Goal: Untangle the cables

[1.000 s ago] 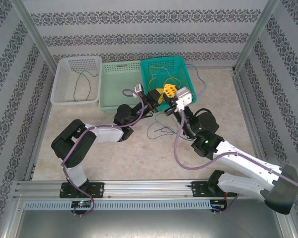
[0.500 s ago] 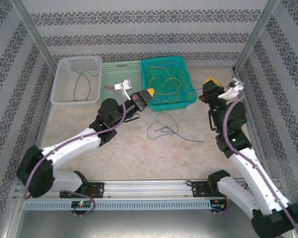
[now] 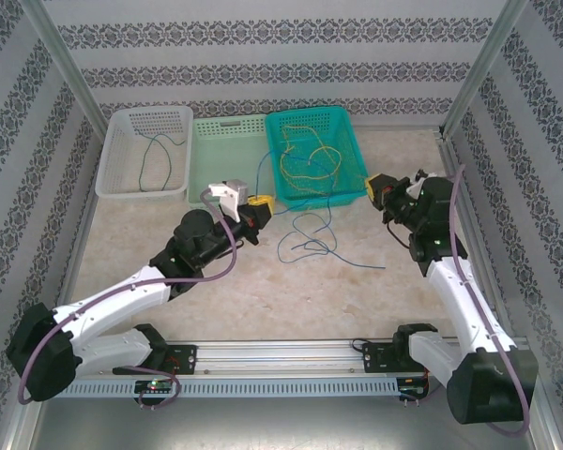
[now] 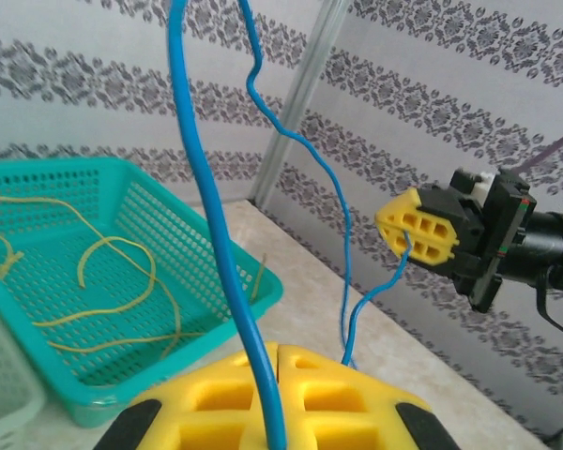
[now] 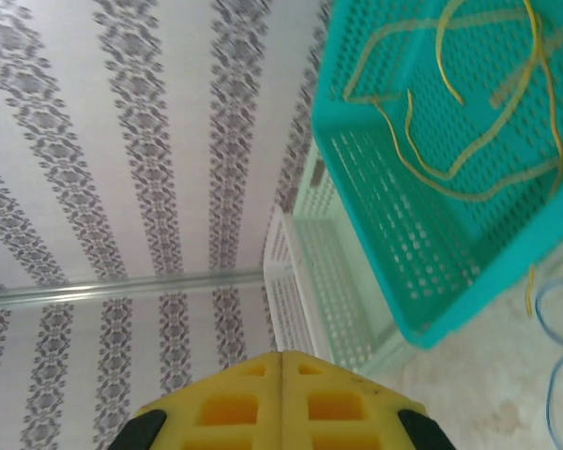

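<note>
Hair-thin blue cable [image 4: 206, 216] looping above the marbled worktop [image 3: 263, 281]
Blocky yellow left fingers [image 4: 338, 403] and right fingers [image 4: 422, 230] both pinch it; the yellow cable [image 3: 310, 164] coils in the perforated teal plastic basket [image 3: 314, 112].

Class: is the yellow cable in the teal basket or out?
In: the yellow cable lies looped inside the teal basket; one end seems to trail over its rim.

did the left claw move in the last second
Yes: the left claw went left, from the teal basket's front edge to the green basket's front.
</note>
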